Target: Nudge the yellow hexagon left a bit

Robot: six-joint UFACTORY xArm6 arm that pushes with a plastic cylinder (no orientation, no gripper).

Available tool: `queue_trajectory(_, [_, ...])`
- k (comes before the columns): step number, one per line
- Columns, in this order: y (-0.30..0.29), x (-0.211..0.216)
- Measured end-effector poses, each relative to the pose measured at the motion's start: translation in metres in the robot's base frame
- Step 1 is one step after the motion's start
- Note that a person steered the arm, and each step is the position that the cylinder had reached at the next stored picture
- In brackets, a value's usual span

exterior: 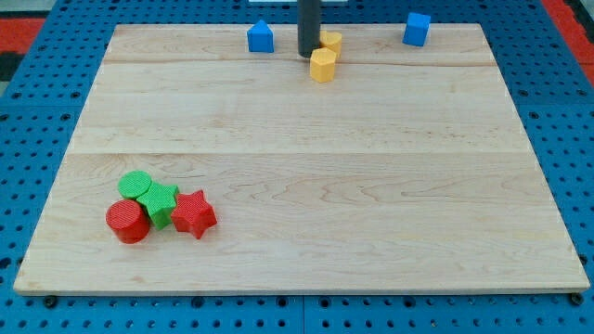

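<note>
Lab bench setup: pale wooden board (306,167) lies on a blue perforated mounting plate (37,139) with a regular hole grid; red perforated panels (23,23) show at the view's top corners.

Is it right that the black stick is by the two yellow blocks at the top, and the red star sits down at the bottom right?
Not quite. The camera view shows the red star at the bottom left, not right. My tip is indeed beside the two yellow blocks at the top.

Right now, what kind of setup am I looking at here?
Likely a lab tabletop pushing rig: a wooden board on a blue perforated base, small coloured blocks like the red star, and my tip beside the yellow hexagon.
</note>
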State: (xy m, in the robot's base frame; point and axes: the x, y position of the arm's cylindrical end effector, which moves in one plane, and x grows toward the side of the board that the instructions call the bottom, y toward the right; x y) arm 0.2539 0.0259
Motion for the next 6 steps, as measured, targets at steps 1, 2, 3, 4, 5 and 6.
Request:
queue_trajectory(1, [0.027,0.0])
queue_trajectory(2, [0.055,0.0])
queue_trajectory(3, [0.084,0.0])
queue_trajectory(4, [0.108,0.0])
queue_trajectory(5, [0.133,0.0])
queue_trajectory(6, [0.106,0.025])
